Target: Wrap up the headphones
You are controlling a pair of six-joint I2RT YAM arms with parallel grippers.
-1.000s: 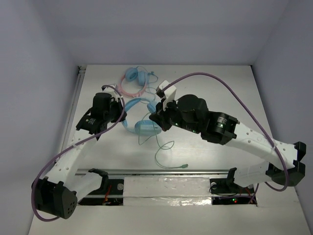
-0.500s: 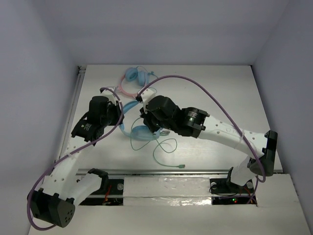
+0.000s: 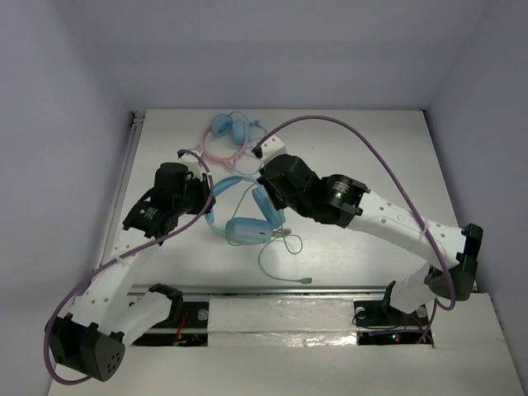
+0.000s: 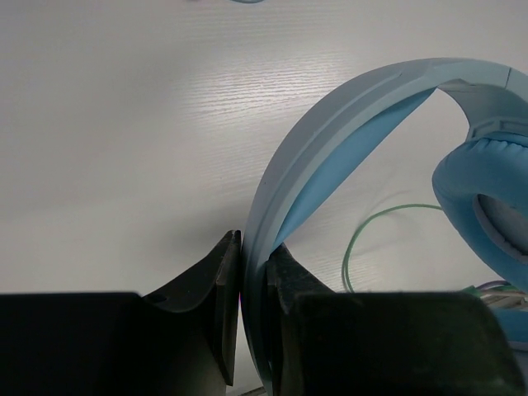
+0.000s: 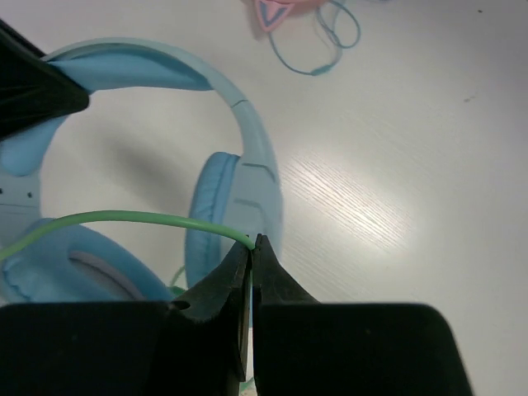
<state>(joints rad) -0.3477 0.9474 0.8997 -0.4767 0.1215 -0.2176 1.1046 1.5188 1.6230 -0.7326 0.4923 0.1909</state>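
Observation:
The light-blue headphones point(image 3: 246, 228) are held up over mid-table, the headband arching to the left. My left gripper point(image 3: 201, 192) is shut on the headband point(image 4: 346, 107), with one padded cup point(image 4: 487, 198) at the right of that view. My right gripper point(image 3: 261, 186) hovers over the headphones' far side. It is shut on the thin pale green cable point(image 5: 124, 217), pinched at its fingertips point(image 5: 252, 243) above a cup point(image 5: 235, 214). The rest of the cable point(image 3: 276, 254) lies in loose loops toward the near edge and ends in a plug point(image 3: 307, 280).
A smaller blue-cupped pair with a pink cat-ear headband point(image 3: 227, 132) lies at the back of the table, also at the top of the right wrist view point(image 5: 280, 10). The purple arm cables point(image 3: 371, 140) arch over the table. A rail point(image 3: 272, 289) runs along the near edge.
My right gripper swung left over the headphones, then back right and away, carrying the green cable. The headphones shifted a little, and the left gripper kept its grip on the headband.

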